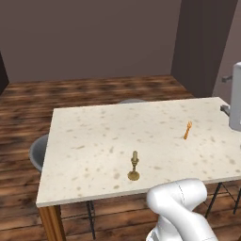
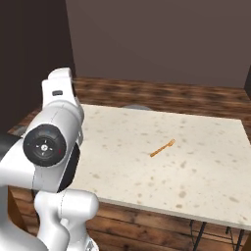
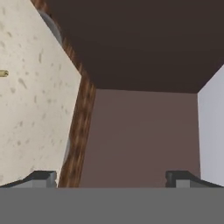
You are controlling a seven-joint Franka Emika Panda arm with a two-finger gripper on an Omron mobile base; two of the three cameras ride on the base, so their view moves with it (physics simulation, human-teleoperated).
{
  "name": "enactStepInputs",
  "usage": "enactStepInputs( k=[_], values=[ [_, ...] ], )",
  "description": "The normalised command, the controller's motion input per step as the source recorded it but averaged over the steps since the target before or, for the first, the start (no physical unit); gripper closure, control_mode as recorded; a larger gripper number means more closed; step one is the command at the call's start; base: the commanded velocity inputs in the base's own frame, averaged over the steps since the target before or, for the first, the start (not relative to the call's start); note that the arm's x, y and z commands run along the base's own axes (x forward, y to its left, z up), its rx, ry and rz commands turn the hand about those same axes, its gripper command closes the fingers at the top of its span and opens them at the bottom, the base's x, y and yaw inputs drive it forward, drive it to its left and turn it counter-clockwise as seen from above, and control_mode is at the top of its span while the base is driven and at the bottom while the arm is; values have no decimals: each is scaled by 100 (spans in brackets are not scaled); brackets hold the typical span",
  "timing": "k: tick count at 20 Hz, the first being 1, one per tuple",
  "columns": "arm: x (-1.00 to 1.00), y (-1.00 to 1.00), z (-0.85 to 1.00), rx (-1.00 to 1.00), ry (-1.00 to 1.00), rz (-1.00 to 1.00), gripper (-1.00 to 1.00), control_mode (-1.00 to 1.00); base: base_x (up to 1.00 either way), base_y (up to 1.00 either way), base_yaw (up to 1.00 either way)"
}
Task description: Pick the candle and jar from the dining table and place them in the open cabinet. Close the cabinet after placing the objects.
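Observation:
The candle (image 1: 134,164), a short cream stub on a slim brass holder, stands upright near the front edge of the dining table (image 1: 94,136), whose top is cream and speckled. My gripper (image 1: 226,94) hovers above the table's right end, far to the right of the candle and turned on its side, pointing along the table. In the hand view the gripper (image 3: 111,178) is open with nothing between its fingertips (image 3: 43,177), and a brass sliver of the candle (image 3: 2,73) shows at the left edge. My arm hides the candle in the right base view. The jar and the cabinet are out of view.
A thin orange stick-like object (image 1: 187,130) lies on the table's right half, also seen as the orange stick (image 2: 163,147). A grey chair (image 1: 38,151) sits at the table's left side and another chair (image 1: 133,100) behind it. Wooden floor and dark walls surround the table.

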Motion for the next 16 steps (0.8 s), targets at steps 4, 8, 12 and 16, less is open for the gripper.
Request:
enactStepInputs(
  k=[4,8,12,16],
  values=[
    [-19,0,-51,0,8,0,-100,-100,0,0,0],
    [-15,10,-58,3,17,2,-100,-100,0,0,0],
    [-3,16,-41,15,20,8,-100,-100,0,0,0],
    [7,31,-30,17,22,11,-100,-100,0,0,0]
  ],
)
